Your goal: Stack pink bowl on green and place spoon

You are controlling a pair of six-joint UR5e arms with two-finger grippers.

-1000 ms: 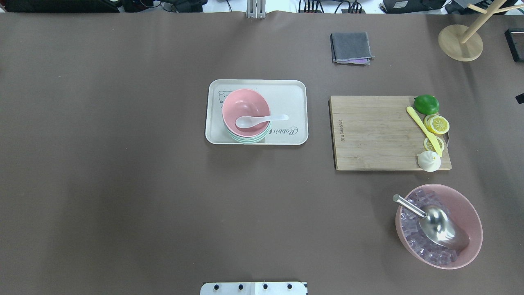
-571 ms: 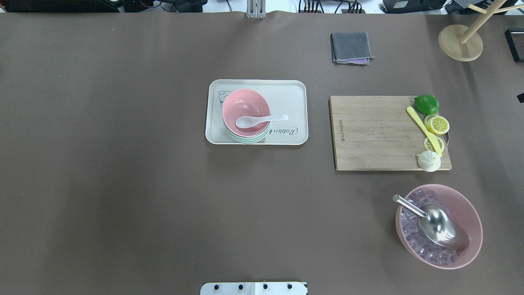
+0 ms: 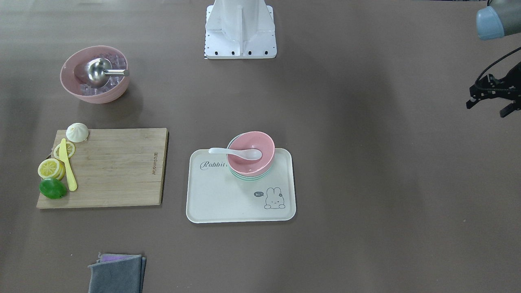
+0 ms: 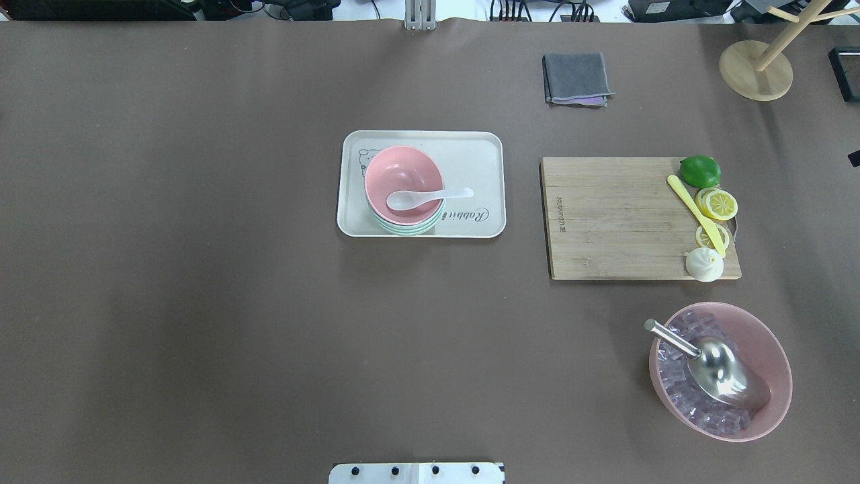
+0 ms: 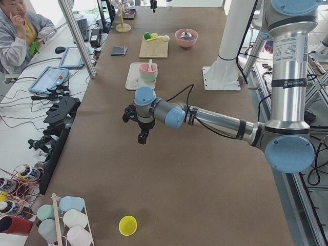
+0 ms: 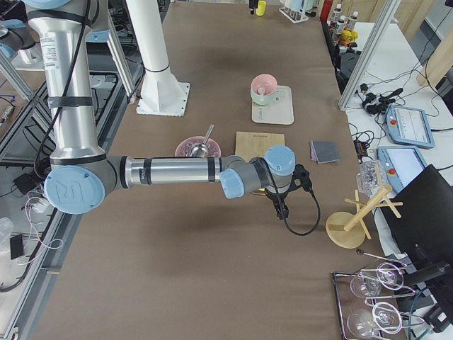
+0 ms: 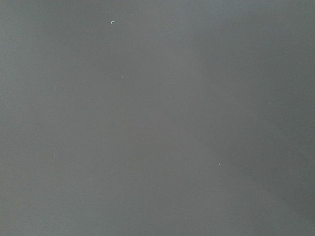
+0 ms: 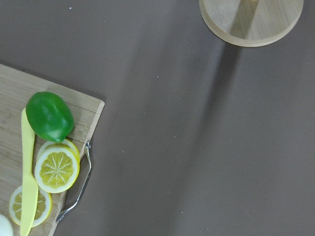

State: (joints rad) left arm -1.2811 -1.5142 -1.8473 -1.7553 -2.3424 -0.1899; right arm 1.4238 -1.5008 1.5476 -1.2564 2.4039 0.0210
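The tray [image 3: 220, 199] carries the script word "Rabbit" just beside the pink bowl [image 3: 265, 159], and a small "hi" speech bubble next to its rabbit drawing. The cutting board [image 3: 114, 179] bears a burnt-in brand mark too small to read

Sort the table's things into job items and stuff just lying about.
Job: small pink bowl, green bowl under it, white spoon in the pink bowl, cream rectangular tray.

Lying about: bamboo cutting board, green lime, lemon slices, yellow plastic knife, white bun, large pink bowl of ice cubes, metal scoop, folded grey cloth, round wooden stand base.
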